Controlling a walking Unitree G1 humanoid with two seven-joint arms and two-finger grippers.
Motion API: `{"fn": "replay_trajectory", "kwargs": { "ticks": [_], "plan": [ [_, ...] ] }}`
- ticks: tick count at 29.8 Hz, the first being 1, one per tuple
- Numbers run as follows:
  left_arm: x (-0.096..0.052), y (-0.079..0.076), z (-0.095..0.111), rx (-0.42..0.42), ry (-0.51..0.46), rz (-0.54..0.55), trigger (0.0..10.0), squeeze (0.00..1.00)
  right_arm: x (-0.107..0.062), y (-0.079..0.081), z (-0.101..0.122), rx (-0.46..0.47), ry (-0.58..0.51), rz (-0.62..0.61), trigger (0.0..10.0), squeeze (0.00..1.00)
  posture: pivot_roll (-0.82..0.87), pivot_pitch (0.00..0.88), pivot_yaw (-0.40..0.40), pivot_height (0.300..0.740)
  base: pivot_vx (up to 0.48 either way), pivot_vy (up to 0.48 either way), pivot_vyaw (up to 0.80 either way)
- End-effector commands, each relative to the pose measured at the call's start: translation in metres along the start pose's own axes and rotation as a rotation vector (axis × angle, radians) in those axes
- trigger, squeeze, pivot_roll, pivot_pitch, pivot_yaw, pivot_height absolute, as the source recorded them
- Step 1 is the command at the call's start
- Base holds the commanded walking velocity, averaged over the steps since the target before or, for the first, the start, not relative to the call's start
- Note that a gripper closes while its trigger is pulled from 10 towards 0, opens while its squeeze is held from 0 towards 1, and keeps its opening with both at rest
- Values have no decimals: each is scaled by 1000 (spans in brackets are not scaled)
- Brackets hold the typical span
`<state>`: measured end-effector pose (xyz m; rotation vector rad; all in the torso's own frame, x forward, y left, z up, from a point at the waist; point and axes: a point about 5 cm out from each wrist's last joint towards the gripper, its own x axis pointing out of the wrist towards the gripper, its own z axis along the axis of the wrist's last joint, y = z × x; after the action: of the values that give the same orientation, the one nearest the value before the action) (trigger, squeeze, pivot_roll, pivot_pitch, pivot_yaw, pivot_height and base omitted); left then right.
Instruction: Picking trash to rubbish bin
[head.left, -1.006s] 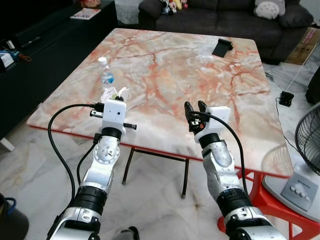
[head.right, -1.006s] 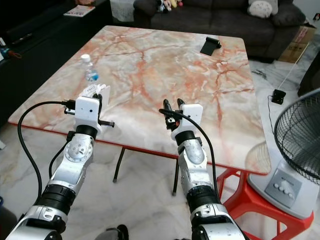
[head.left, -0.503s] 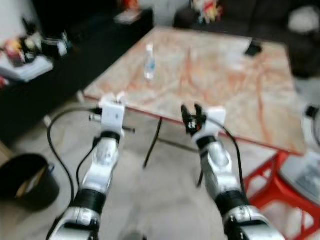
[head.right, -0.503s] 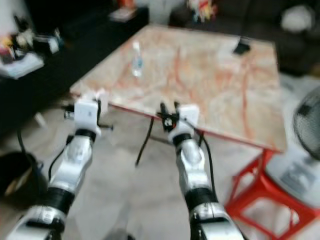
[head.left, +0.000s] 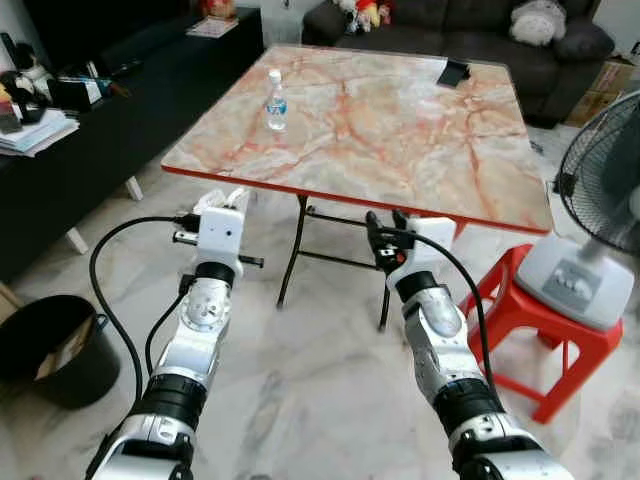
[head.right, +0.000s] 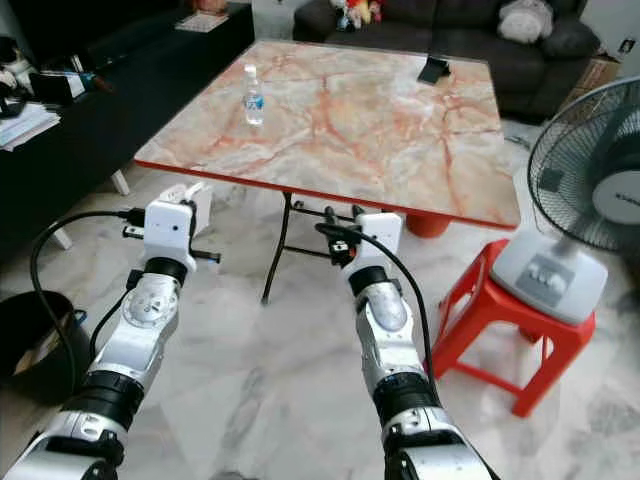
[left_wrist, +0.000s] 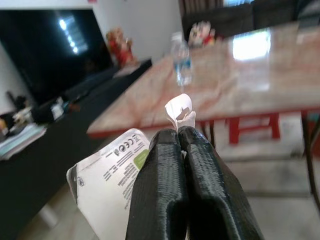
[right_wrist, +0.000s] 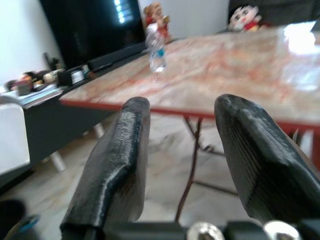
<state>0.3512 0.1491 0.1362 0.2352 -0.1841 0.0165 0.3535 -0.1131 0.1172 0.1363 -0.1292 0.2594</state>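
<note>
The left gripper (left_wrist: 178, 134) is pinching a piece of trash (left_wrist: 112, 176) between its closed fingers in the air over the marble floor (head.left: 300, 400), in front of the table's (head.left: 420, 150) near edge; the trash is a crumpled white wrapper with small black print and a green patch. The right gripper (right_wrist: 182, 120) is hanging beside it with its fingers spread apart and nothing between them. A black rubbish bin (head.left: 45, 345) is standing on the floor at the robot's left, and a water bottle (head.left: 275, 100) is standing upright near the table's left edge.
</note>
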Motion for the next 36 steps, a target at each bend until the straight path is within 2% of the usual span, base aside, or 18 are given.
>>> {"fn": "replay_trajectory", "kwargs": {
  "ticks": [1,3,4,5,7,9,11,12,14,15,17,21,24,26,29,36],
  "plan": [
    [-7,1,-21,4,96,-11,10000,0,-8,-8,-16,-11,85,-20,10000,0,11,55,7,740,0,0,0],
    [-12,2,-37,-3,174,-20,10000,0,-14,-13,-27,-18,140,-30,10000,0,11,55,7,740,0,0,0],
    [-23,2,-59,1,287,-43,10000,0,-24,-20,-41,-34,220,-45,10000,0,14,54,6,740,0,0,0],
    [-29,1,-71,1,345,-59,10000,0,-31,-23,-50,-41,267,-51,10000,0,14,54,6,740,0,0,0],
    [-36,0,-81,-2,398,-76,10000,0,-37,-26,-57,-46,311,-55,10000,0,14,54,6,740,0,0,0],
    [-37,0,-82,-2,404,-78,10000,0,-38,-26,-58,-46,317,-55,10000,0,14,54,6,740,0,0,0],
    [-59,-1,-107,-43,542,-76,10000,0,-61,-34,-82,-44,435,-96,10000,0,13,53,8,740,0,0,0],
    [-81,-5,-127,-5,658,-115,10000,0,-86,-40,-102,-28,551,-136,10000,0,14,54,7,740,0,0,0],
    [-97,-7,-138,40,727,-154,10000,0,-102,-43,-114,-31,629,-160,10000,0,14,53,7,740,0,0,0],
    [-111,-9,-148,21,787,-163,10000,0,-118,-45,-125,-33,699,-179,10000,0,11,55,7,740,0,0,0],
    [-114,-9,-149,13,800,-164,10000,0,-121,-45,-127,-33,714,-183,10000,0,11,55,7,740,0,0,0],
    [-152,-10,-169,54,945,-196,10000,0,-162,-51,-148,-30,876,-245,10000,0,5,57,6,740,0,0,0],
    [-173,-9,-178,94,1024,-221,10000,0,-181,-53,-155,-24,942,-273,10000,0,5,57,6,740,0,0,0],
    [-180,-9,-181,119,1046,-240,10000,0,-191,-53,-159,-24,975,-278,10000,0,5,57,6,740,0,0,0],
    [-183,-8,-182,116,1043,-240,10000,0,-201,-55,-162,-21,992,-302,10000,0,7,56,9,740,0,0,529],
    [-183,-7,-182,121,1052,-236,10000,0,-202,-54,-162,-21,997,-320,10000,0,4,51,12,740,0,0,794]
  ]
}}
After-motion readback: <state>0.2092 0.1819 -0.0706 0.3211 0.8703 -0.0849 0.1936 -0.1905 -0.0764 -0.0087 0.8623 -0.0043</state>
